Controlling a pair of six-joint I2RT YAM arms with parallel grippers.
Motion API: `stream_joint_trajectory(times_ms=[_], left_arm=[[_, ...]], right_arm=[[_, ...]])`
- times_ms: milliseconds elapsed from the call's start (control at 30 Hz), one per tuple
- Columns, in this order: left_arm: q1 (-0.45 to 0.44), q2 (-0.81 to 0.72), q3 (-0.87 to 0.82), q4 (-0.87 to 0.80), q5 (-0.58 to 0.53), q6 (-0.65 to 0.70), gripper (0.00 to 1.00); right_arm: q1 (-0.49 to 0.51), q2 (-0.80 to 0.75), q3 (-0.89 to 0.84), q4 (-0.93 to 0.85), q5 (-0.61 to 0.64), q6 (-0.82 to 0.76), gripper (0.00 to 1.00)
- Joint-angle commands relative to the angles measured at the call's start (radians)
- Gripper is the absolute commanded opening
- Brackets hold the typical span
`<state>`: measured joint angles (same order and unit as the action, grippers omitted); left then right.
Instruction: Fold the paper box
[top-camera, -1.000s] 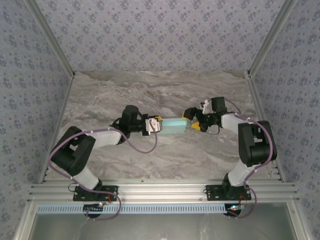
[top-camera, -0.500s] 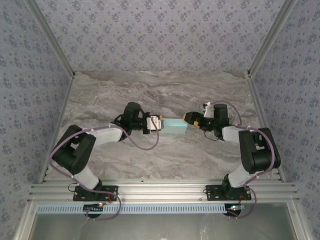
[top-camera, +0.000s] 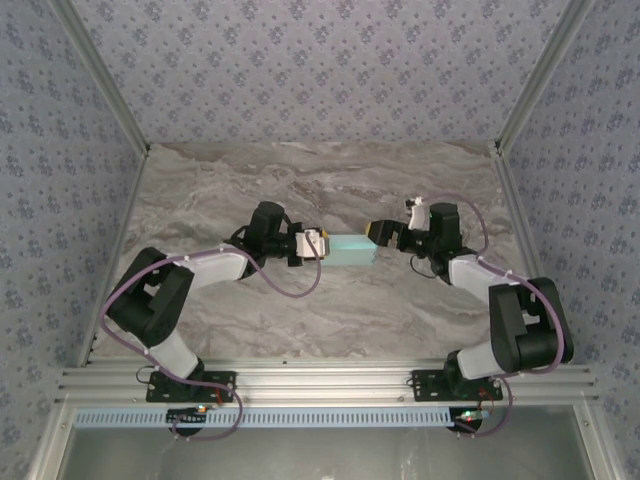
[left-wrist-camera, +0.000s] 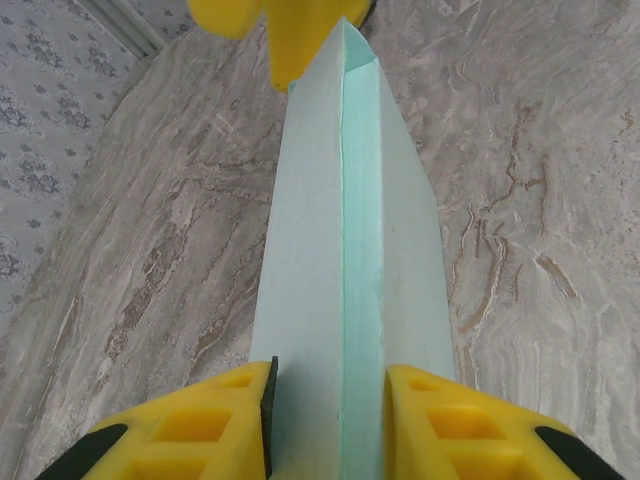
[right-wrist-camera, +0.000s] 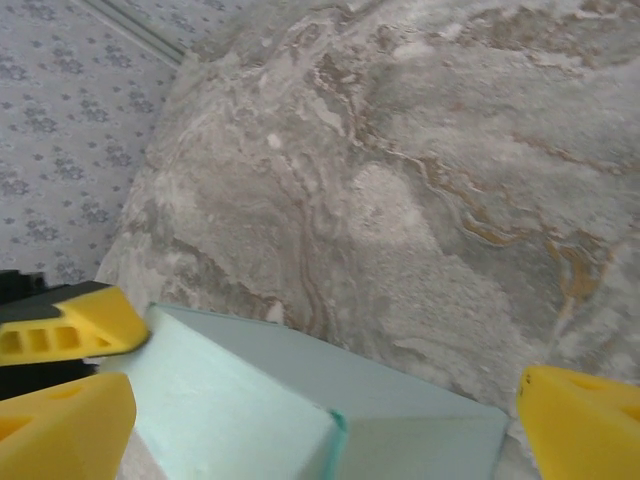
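Observation:
The paper box (top-camera: 352, 248) is a pale mint, compact oblong held up over mid-table between the two arms. My left gripper (top-camera: 320, 243) is shut on its left end. In the left wrist view the box (left-wrist-camera: 330, 250) runs away from the left gripper (left-wrist-camera: 325, 425), pinched between the yellow fingers (left-wrist-camera: 190, 425). My right gripper (top-camera: 383, 232) stands wide open at the box's right end. In the right wrist view the box (right-wrist-camera: 260, 400) lies low between the spread fingers (right-wrist-camera: 585, 420) of the right gripper (right-wrist-camera: 325, 430); whether they touch it I cannot tell.
The marble tabletop (top-camera: 300, 310) is bounded by patterned walls on three sides and an aluminium rail (top-camera: 320, 380) along the near edge. Purple cables loop beside both arms. A finger of the right gripper shows at the box's far end.
The right arm has swung its wrist round and back, bringing its open gripper level with the box's right end. The left gripper kept its hold and barely moved.

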<state>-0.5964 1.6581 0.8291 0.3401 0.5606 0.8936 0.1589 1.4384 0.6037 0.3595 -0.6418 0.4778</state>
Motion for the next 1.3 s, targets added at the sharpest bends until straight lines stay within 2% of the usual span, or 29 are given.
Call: stream_joint_trajectory(times_ms=[0, 200, 300, 467, 667, 733, 867, 900, 1033, 1133, 1267], left_arm=[[-0.005, 0.063, -0.031, -0.238, -0.053, -0.005, 0.31], [-0.006, 0.084, 0.015, -0.3, -0.051, -0.003, 0.31], [-0.006, 0.093, 0.036, -0.329, -0.048, -0.004, 0.31], [-0.008, 0.097, 0.047, -0.348, -0.041, -0.002, 0.31], [-0.012, 0.094, 0.039, -0.336, -0.05, -0.007, 0.31], [-0.012, 0.092, 0.035, -0.329, -0.057, -0.01, 0.31], [-0.012, 0.091, 0.034, -0.336, -0.06, -0.009, 0.31], [-0.012, 0.095, 0.04, -0.344, -0.06, -0.005, 0.31], [-0.013, 0.088, 0.043, -0.352, -0.047, -0.013, 0.31], [-0.015, 0.08, 0.027, -0.336, -0.052, -0.018, 0.31], [-0.017, 0.078, 0.031, -0.352, -0.058, -0.018, 0.31]], right_arm=[[-0.029, 0.052, -0.079, 0.078, 0.034, 0.009, 1.0], [0.001, 0.124, -0.18, 0.239, 0.153, 0.066, 1.0], [-0.009, 0.156, -0.189, 0.289, 0.158, 0.088, 1.0], [-0.007, 0.052, -0.128, 0.23, 0.117, 0.093, 1.0], [0.046, -0.061, -0.074, 0.092, 0.169, -0.004, 1.0], [0.06, -0.045, -0.101, 0.095, 0.212, -0.033, 1.0], [0.045, 0.067, -0.211, 0.226, 0.283, -0.019, 1.0], [0.03, 0.085, -0.226, 0.281, 0.243, 0.011, 0.99], [0.018, 0.068, -0.207, 0.209, 0.3, 0.053, 1.0], [0.0, 0.03, -0.206, 0.207, 0.236, 0.071, 1.0], [0.012, -0.082, -0.145, 0.103, 0.187, 0.083, 1.0]])
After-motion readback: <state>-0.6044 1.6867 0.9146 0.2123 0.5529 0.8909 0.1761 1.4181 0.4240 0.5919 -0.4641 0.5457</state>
